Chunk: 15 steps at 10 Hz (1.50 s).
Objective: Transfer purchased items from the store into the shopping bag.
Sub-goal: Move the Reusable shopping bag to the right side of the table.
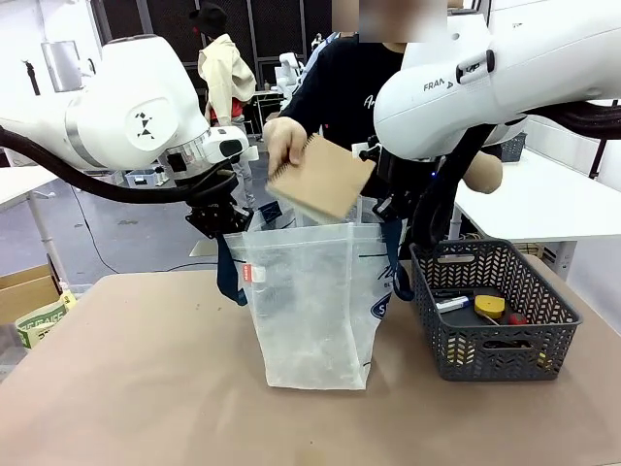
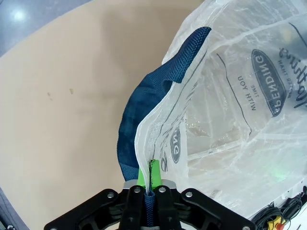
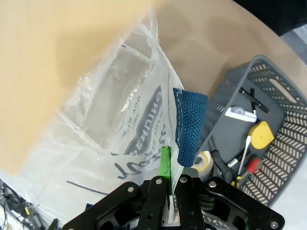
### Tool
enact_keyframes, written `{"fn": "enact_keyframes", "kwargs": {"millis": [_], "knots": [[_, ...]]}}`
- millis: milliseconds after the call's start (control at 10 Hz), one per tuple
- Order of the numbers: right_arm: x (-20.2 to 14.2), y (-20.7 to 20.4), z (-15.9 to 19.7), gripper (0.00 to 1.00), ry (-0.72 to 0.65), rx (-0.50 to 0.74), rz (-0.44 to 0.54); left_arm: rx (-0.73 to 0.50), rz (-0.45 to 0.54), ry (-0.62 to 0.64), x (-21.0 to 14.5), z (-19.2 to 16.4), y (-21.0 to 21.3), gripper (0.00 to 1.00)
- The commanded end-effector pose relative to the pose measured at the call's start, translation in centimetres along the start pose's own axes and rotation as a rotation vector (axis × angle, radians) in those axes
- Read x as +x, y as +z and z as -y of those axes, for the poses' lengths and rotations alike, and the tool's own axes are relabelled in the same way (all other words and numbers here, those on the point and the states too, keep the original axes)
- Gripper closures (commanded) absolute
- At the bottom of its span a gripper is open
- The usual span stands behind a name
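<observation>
The shopping bag (image 1: 310,301) stands upright and open in the middle of the table, translucent white with navy straps. My left gripper (image 1: 225,225) is shut on its left rim and strap (image 2: 158,96); the green pads (image 2: 154,172) pinch the plastic. My right gripper (image 1: 393,209) is shut on the right rim beside the other strap (image 3: 189,127). A person's hand (image 1: 284,139) holds a flat brown notebook (image 1: 325,178) tilted just above the bag's mouth. More purchased items lie in the basket: a yellow tape measure (image 1: 488,307), a red-handled tool (image 3: 252,165) and a white piece (image 1: 451,304).
The dark grey mesh basket (image 1: 543,335) stands right of the bag, close to my right arm. The person stands at the far side behind the bag. A cardboard box (image 1: 24,291) sits off the table's left edge. Bare tabletop (image 1: 146,388) lies front and left.
</observation>
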State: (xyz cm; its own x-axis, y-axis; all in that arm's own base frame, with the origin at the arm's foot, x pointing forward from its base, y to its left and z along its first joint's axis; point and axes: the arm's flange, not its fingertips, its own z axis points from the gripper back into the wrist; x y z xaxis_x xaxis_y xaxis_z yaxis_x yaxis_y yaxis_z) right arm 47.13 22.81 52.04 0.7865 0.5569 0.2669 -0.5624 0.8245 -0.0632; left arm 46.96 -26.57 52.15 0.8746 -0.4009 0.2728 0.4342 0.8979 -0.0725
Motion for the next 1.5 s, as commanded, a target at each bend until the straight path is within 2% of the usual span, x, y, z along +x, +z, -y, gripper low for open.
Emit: {"fn": "enact_keyframes", "kwargs": {"millis": [0,100,200,1400], "knots": [[-0.65,-0.79,0.23,1.00,0.020,0.030,0.016,0.013,-0.005,-0.027,0.41,-0.08,0.05,1.00],[-0.68,-0.78,0.17,1.00,0.028,0.031,0.018,0.017,-0.009,-0.043,0.47,-0.04,0.05,1.00],[-0.01,-0.02,0.00,1.00,0.002,0.000,0.000,0.000,0.000,-0.002,0.01,0.03,0.00,1.00],[-0.01,-0.02,0.00,1.00,0.002,0.000,0.000,0.000,0.000,-0.002,0.01,0.03,0.00,1.00]]}}
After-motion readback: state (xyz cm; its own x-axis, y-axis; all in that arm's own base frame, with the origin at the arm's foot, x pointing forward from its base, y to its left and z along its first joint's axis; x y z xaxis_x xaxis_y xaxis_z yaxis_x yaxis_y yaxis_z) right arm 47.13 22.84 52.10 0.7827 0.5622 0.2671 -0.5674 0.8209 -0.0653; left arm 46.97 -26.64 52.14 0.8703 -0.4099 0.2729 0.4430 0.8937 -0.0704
